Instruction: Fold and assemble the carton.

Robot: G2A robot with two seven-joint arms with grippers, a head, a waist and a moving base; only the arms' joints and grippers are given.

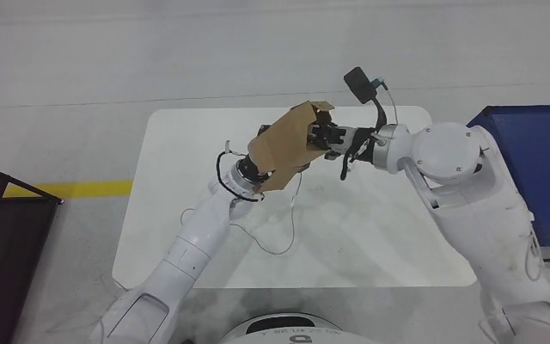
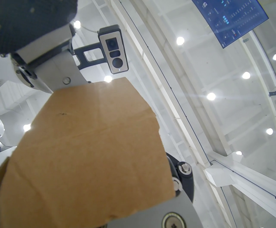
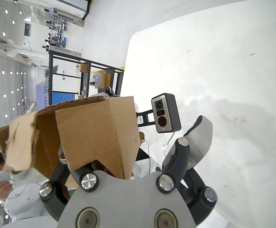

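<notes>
Brown cardboard carton [image 1: 288, 146] aloft over the white table [image 1: 378, 241], between both arms. Right gripper [image 1: 325, 136] spread wide astride its near corner. Left gripper [image 1: 252, 165] behind cardboard; it has hold of the carton. My worry: closing off-crease crushes that corner, or the ragged flap [image 3: 21, 142] tears.

This is a big robot work hall. It has a high roof with many round lights [image 2: 180, 40], a big blue screen [image 2: 232, 19], black racks [image 3: 86, 62] with boxes [image 3: 83, 67], and a yellow line [image 1: 86, 187] on the floor [image 1: 258, 52].
</notes>
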